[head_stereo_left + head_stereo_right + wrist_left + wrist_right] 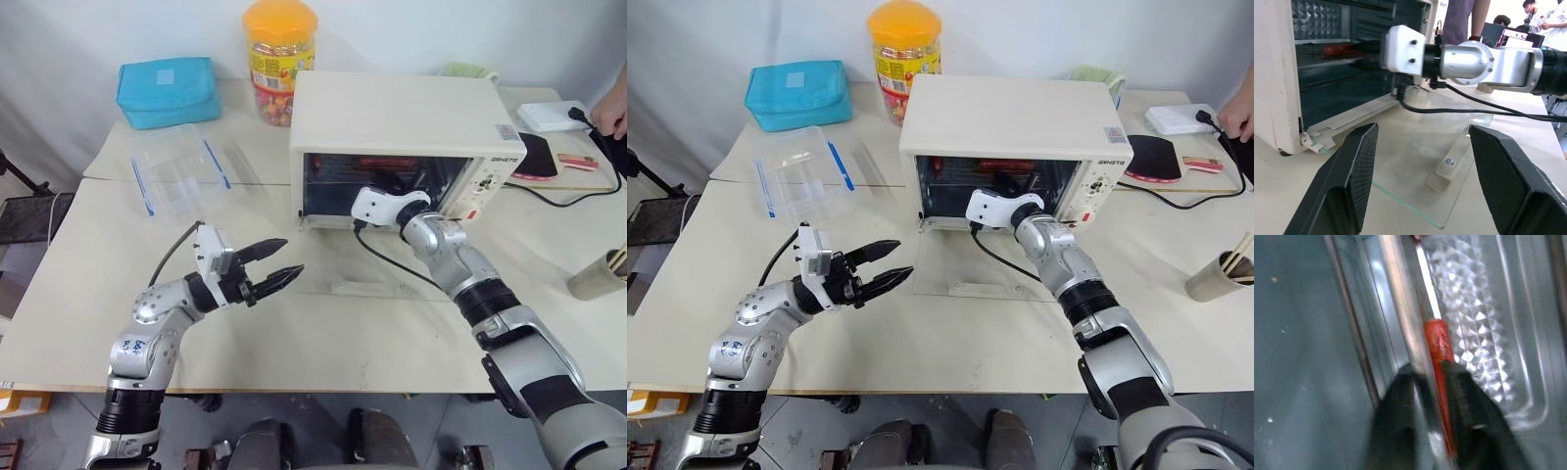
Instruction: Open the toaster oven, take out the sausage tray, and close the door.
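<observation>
Door (985,264) flat on table; right gripper (1432,382) pinches sausage tray (1484,333) rim for pull-out; left gripper (282,262) wide, empty.

Both head views look forward and down from above the table (294,343), sharing the open toaster oven (402,117). The left wrist view faces its opening from nearby; the right wrist view sits inside, close against the sausage tray (1488,333).

A pale cream surface (294,333) made of two tables pushed together, with a seam between them, stands against a plain white wall (88,39). Even, soft light falls across it. Grey floor (39,431) shows below the near edge, and a dark stand (24,211) sits to the left.
</observation>
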`<state>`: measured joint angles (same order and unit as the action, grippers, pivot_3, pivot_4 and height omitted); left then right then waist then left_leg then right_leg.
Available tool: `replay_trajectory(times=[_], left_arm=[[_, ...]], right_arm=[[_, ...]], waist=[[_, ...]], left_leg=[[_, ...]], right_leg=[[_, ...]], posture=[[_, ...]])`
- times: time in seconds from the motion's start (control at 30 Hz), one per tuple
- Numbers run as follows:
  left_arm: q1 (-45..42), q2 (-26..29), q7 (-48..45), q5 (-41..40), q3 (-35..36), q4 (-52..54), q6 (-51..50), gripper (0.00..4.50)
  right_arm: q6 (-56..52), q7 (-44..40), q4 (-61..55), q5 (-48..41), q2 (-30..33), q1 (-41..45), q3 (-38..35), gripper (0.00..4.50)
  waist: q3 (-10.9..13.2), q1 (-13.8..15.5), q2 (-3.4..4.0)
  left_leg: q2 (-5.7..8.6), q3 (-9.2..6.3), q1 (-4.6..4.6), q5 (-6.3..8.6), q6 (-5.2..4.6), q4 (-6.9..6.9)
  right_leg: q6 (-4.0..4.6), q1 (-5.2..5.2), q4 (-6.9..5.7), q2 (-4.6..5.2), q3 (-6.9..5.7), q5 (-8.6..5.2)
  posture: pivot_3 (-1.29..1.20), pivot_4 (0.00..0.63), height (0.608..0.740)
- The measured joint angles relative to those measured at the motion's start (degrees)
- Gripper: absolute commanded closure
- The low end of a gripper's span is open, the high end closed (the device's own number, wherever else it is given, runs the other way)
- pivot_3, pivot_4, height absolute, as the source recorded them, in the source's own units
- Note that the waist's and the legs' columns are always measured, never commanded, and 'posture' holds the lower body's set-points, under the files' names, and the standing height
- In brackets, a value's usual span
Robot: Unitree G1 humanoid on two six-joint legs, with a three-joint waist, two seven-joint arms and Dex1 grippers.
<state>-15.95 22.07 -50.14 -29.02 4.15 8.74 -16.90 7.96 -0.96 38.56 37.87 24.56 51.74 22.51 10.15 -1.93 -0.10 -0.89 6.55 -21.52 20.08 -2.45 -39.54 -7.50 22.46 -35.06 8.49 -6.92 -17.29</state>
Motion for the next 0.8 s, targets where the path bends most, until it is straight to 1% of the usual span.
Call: replay_trajectory(times=[0.07, 0.17, 0.33, 0.4, 0.47, 0.6, 0.73, 0.8], left_arm=[[-2.14, -1.14, -0.30, 0.13, -0.77, -1.80, 0.89, 1.38], [-7.76, -2.55, -1.02, 0.25, -2.03, -6.44, 1.62, 1.38], [-22.18, -6.21, 0.05, 1.77, -2.51, -19.13, 3.20, 1.38], [-25.63, -6.97, 0.16, 2.32, -2.49, -23.07, 3.91, 1.38], [-27.61, -7.65, 0.13, 2.42, -2.35, -26.21, 4.58, 1.38], [-29.69, -7.84, -0.61, 2.48, -2.39, -29.04, 5.22, 1.38], [-30.63, -7.26, -1.91, 2.48, -2.28, -30.54, 5.27, 1.38], [-30.73, -6.84, -2.66, 2.48, -2.26, -31.69, 5.02, 1.38]], right_arm=[[0.37, 0.19, 0.25, 0.59, 0.06, -0.01, 0.01, 4.50], [0.61, 0.44, 0.41, 0.99, 0.00, 0.06, 0.01, 4.50], [1.00, 0.44, -0.11, 1.36, 0.16, 0.11, -0.04, 4.50], [1.12, 0.08, -1.08, 1.51, 0.34, -0.11, -0.04, 4.50], [0.99, -0.53, -2.84, 1.51, 1.03, -0.84, -0.04, 4.50], [0.31, -2.87, -8.17, 1.51, 2.73, -3.43, -0.50, 4.50], [-1.78, -7.18, -19.44, 1.23, 4.77, -9.83, -2.24, 4.50], [-3.37, -9.53, -24.96, 1.13, 5.25, -13.12, -3.12, 4.50]], waist=[[0.00, 0.01, -0.07], [0.00, 0.04, -0.07], [0.00, 0.10, -0.08], [0.01, -0.03, -0.08], [0.01, 0.00, -0.09], [0.02, 0.01, -0.09], [0.02, 0.11, -0.09], [0.02, 0.16, -0.09]], left_leg=[[0.01, 0.02, -0.02, 0.00, 0.00, -0.06], [0.01, 0.02, -0.02, -0.02, 0.02, -0.11], [0.02, 0.02, -0.08, -0.02, 0.03, -0.02], [0.04, 0.05, -0.10, -0.02, 0.03, 0.13], [0.04, 0.03, -0.13, -0.03, 0.03, 0.28], [0.04, -0.13, -0.27, -0.02, 0.03, 0.39], [0.06, -0.41, -0.66, -0.03, 0.03, 0.31], [0.09, -0.40, -0.70, -0.03, 0.03, 0.30]], right_leg=[[-0.01, -0.02, 0.01, 0.01, 0.03, 0.00], [-0.01, -0.01, -0.04, 0.00, 0.03, 0.01], [-0.01, 0.05, 0.02, -0.03, -0.05, 0.01], [-0.01, 0.14, 0.06, -0.02, -0.08, 0.01], [-0.01, 0.23, 0.07, -0.02, -0.15, 0.01], [-0.01, 0.36, 0.07, -0.01, -0.42, 0.01], [-0.01, 0.61, 0.04, -0.01, -0.71, 0.01], [-0.01, 0.64, 0.05, -0.01, -0.72, 0.01]], posture=[[0.00, 0.150, 0.740], [0.00, 0.150, 0.740], [0.00, 0.150, 0.740], [0.00, 0.150, 0.740], [0.00, 0.150, 0.740], [0.00, 0.150, 0.740], [0.00, 0.150, 0.740], [0.00, 0.150, 0.740]])
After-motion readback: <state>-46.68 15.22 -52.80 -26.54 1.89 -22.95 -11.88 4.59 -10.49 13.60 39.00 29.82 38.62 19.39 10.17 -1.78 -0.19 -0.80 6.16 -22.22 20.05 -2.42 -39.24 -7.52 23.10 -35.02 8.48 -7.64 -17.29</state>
